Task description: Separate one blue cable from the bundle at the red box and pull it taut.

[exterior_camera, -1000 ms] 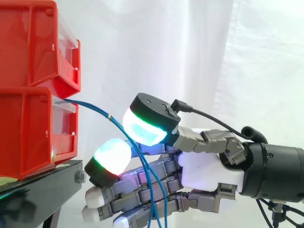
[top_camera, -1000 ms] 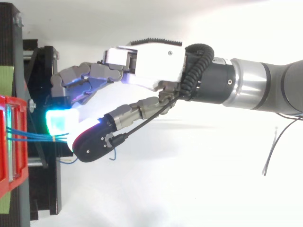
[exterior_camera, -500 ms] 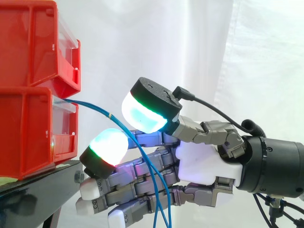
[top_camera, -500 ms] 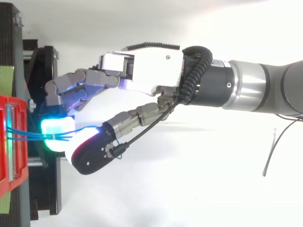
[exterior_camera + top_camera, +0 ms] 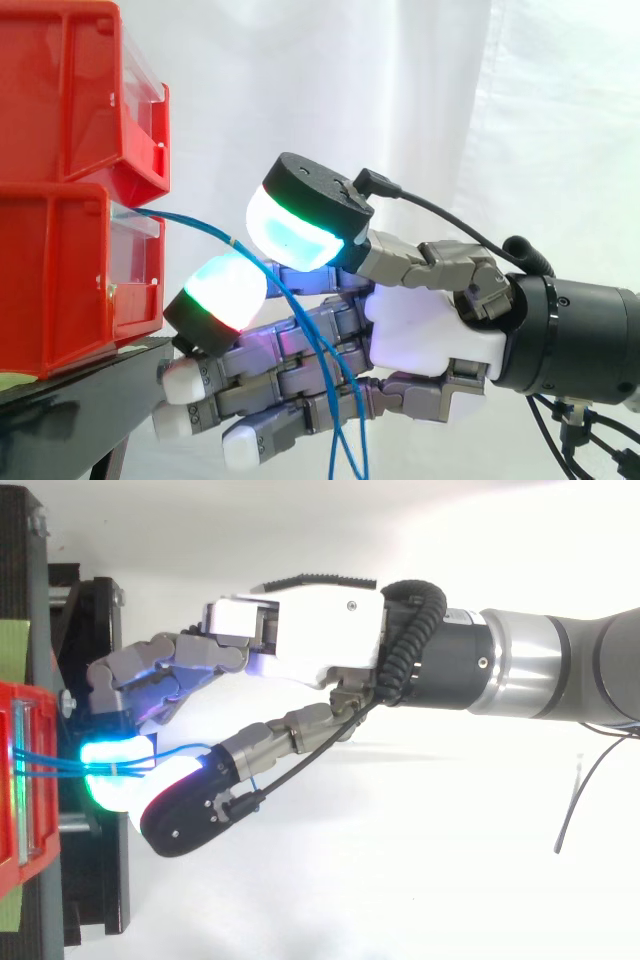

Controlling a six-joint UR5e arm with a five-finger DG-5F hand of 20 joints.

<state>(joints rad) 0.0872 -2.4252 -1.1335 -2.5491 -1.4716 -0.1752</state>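
Note:
A bundle of thin blue cables (image 5: pixel 200 227) leaves the front of the lower red bin (image 5: pixel 60 270) and arcs right and down across my hand (image 5: pixel 430 335). In the top view the cables (image 5: pixel 40 765) run from the bin (image 5: pixel 15 780) straight to the glowing pads. The thumb pad (image 5: pixel 295 228) sits just above the cables and a finger pad (image 5: pixel 228 292) just below, close together with the strands between them. The other fingers reach out almost straight under the cables. The hand (image 5: pixel 310 630) is open, and no single cable is parted from the rest.
A second red bin (image 5: pixel 70 90) is stacked on the lower one. Both rest on a black stand (image 5: pixel 90 385) whose edge lies right under my fingertips. A white curtain hangs behind. Loose cable ends dangle below the hand (image 5: pixel 350 460).
My hand has moved left toward the bins. The thumb pad and the finger pad are about as far apart as before.

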